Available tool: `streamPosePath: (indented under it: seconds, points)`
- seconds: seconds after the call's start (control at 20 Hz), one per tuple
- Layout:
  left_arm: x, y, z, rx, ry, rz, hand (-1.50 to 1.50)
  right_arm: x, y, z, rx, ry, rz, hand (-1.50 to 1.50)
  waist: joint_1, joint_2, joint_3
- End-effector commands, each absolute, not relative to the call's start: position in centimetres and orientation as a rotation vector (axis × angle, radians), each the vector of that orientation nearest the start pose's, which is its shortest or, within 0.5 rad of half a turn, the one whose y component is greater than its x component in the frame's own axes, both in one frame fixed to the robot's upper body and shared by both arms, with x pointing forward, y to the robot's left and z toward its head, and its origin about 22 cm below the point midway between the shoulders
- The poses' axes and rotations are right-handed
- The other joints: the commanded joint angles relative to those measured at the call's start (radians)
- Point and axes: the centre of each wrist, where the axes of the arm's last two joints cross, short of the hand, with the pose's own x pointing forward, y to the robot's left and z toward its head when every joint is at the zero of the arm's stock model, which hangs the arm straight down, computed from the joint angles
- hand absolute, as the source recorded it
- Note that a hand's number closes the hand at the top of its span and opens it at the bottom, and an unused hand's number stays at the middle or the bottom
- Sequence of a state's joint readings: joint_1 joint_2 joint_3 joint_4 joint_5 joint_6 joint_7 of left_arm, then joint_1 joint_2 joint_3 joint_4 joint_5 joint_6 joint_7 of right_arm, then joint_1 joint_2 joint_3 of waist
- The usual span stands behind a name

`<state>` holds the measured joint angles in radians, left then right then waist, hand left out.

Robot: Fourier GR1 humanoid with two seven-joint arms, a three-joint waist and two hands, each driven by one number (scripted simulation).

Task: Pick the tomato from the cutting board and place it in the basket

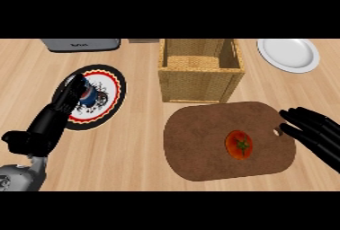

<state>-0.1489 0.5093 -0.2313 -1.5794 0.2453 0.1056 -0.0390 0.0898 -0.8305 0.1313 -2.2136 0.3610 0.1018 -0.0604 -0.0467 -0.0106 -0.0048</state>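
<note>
The tomato (239,144) lies on the brown cutting board (199,139), right of the board's middle, untouched. At three o'clock from it the right hand (317,135) hovers over the board's edge, fingers straight and released, holding nothing. At nine o'clock the left hand (54,117) rests with relaxed fingers over a patterned plate (109,90). At twelve o'clock stands the wicker basket (199,83); a white plate (289,55) lies at one o'clock.

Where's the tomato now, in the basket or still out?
Out. The tomato lies on the cutting board; the basket behind it shows only its woven floor. The right hand is beside the board, open.
</note>
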Motion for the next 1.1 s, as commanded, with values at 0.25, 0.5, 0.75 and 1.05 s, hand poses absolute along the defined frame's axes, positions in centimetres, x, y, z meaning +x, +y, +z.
streamPosePath:
  seconds: [0.25, 0.5, 0.75, 1.05]
  points:
    - [26.9, 28.4, 4.3, 0.071, -1.680, -0.364, 0.00, 14.6, -29.3, 22.5, -0.520, -1.590, 1.476, -1.50, 0.018, 0.006, 0.004]
    - [27.3, 27.2, 5.5, 0.053, -1.681, -0.378, 0.00, 15.3, -32.5, 23.4, -0.531, -1.607, 1.399, -1.50, 0.036, 0.008, 0.005]
    - [28.1, 26.1, 4.5, 0.038, -1.681, -0.367, 0.00, 14.6, -33.0, 21.4, -0.548, -1.628, 1.387, -1.50, 0.037, 0.010, 0.005]
    - [28.6, 25.6, 6.3, 0.030, -1.691, -0.386, 0.00, 17.7, -32.2, 17.6, -0.473, -1.671, 1.299, -1.50, 0.056, 0.013, 0.005]
